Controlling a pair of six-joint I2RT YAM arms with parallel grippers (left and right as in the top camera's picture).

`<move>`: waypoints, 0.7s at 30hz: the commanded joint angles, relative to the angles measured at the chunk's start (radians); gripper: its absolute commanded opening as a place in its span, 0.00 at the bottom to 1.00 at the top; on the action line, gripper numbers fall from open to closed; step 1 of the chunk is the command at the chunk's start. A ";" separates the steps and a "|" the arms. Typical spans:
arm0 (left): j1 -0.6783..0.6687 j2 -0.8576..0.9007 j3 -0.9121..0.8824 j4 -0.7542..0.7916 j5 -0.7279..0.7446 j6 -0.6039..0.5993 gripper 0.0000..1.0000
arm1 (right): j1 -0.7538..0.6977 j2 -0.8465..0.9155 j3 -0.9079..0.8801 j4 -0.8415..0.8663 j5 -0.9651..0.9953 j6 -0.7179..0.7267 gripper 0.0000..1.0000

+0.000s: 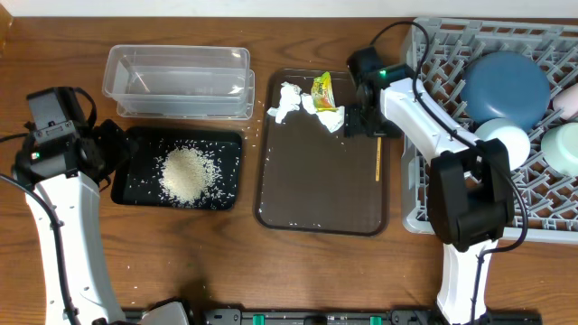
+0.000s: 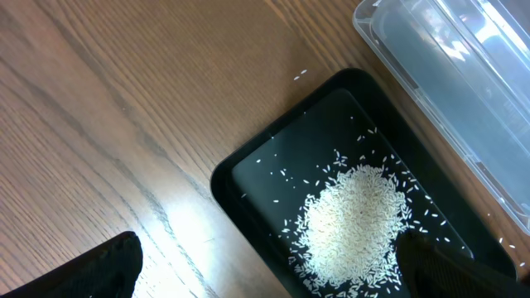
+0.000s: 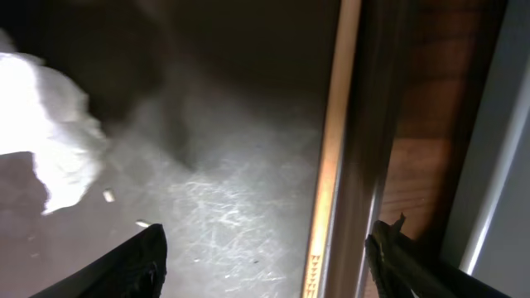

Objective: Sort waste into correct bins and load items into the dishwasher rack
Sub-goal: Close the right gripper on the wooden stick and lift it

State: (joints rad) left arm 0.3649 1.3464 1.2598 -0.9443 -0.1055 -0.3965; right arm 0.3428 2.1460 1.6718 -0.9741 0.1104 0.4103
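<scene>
Wooden stick (image 3: 331,165) below right fingers (image 3: 137,269)

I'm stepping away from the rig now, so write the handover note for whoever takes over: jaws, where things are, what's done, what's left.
Left gripper: jaws open, empty, over the black tray.
Right gripper: jaws open, empty, over the brown tray, above the wooden stick, beside the tissues.
Done: rice heaped in the black tray; dark blue dish, light blue bowl, mint-green bowl and pink cup in the rack.
Left: tissues and wrapper lie on the brown tray; clear tub looks empty; stick not yet racked.
</scene>
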 commanded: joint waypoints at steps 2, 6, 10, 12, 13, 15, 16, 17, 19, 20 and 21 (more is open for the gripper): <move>0.004 -0.005 0.020 -0.004 -0.011 -0.002 1.00 | -0.011 0.017 -0.026 0.026 0.015 0.012 0.75; 0.004 -0.005 0.020 -0.004 -0.012 -0.002 1.00 | -0.010 0.017 -0.052 0.059 0.013 0.012 0.75; 0.004 -0.005 0.020 -0.004 -0.011 -0.002 1.00 | -0.011 0.017 -0.079 0.084 0.014 0.013 0.74; 0.004 -0.005 0.020 -0.005 -0.011 -0.002 1.00 | -0.011 0.017 -0.090 0.099 0.014 0.013 0.74; 0.004 -0.005 0.020 -0.004 -0.011 -0.002 1.00 | -0.011 0.017 -0.095 0.105 0.014 0.017 0.74; 0.004 -0.005 0.020 -0.004 -0.011 -0.002 1.00 | -0.011 0.017 -0.106 0.116 0.013 0.023 0.73; 0.004 -0.005 0.020 -0.004 -0.011 -0.002 1.00 | -0.011 0.017 -0.112 0.122 0.013 0.023 0.72; 0.004 -0.005 0.020 -0.004 -0.012 -0.002 1.00 | -0.011 0.017 -0.119 0.128 0.013 0.023 0.72; 0.004 -0.005 0.020 -0.004 -0.012 -0.002 1.00 | -0.009 0.017 -0.131 0.138 0.013 0.024 0.69; 0.004 -0.005 0.020 -0.004 -0.011 -0.002 1.00 | -0.008 0.017 -0.135 0.142 0.013 0.027 0.67; 0.004 -0.005 0.020 -0.004 -0.011 -0.002 1.00 | -0.007 0.017 -0.141 0.144 0.014 0.037 0.67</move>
State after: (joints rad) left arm 0.3649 1.3464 1.2598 -0.9443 -0.1055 -0.3965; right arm 0.3378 2.1460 1.5517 -0.8333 0.1066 0.4187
